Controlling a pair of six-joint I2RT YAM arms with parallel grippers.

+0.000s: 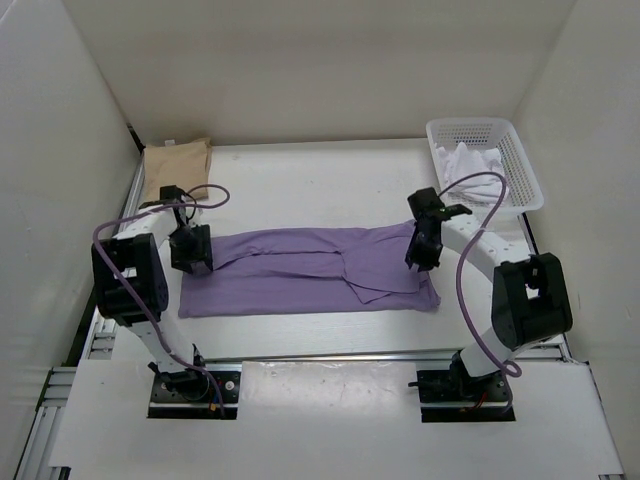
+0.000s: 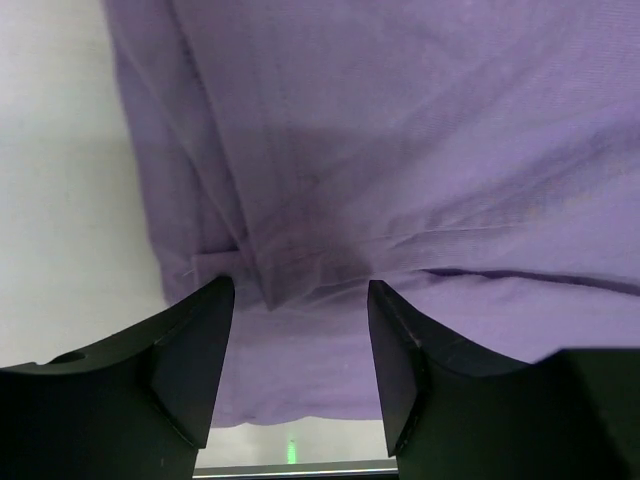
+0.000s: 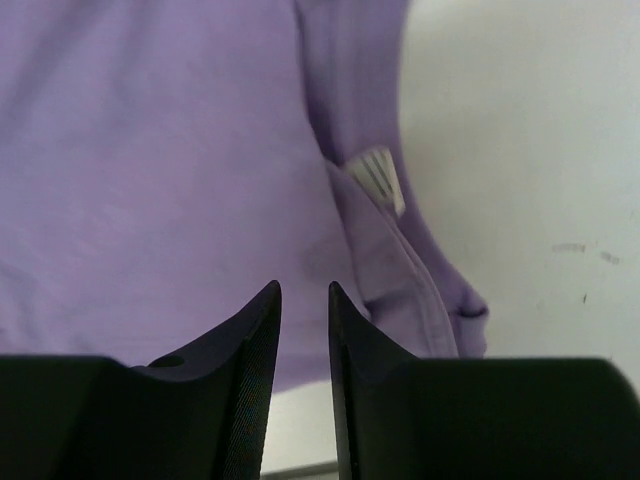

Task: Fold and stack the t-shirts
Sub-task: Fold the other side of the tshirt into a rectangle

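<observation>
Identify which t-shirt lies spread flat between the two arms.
The lavender t-shirt; the tan t-shirt sits folded at the far left, and the white t-shirt is bunched in the basket.

We see the lavender shirt as soft, matt cloth with a fine knit, lightly creased. Beyond its left end the tan shirt is matt cloth too. Beyond its right end the basket is white perforated plastic. Under it the table looks smooth and matt white. The left gripper has fingers of matt black plastic, faintly scuffed.
</observation>
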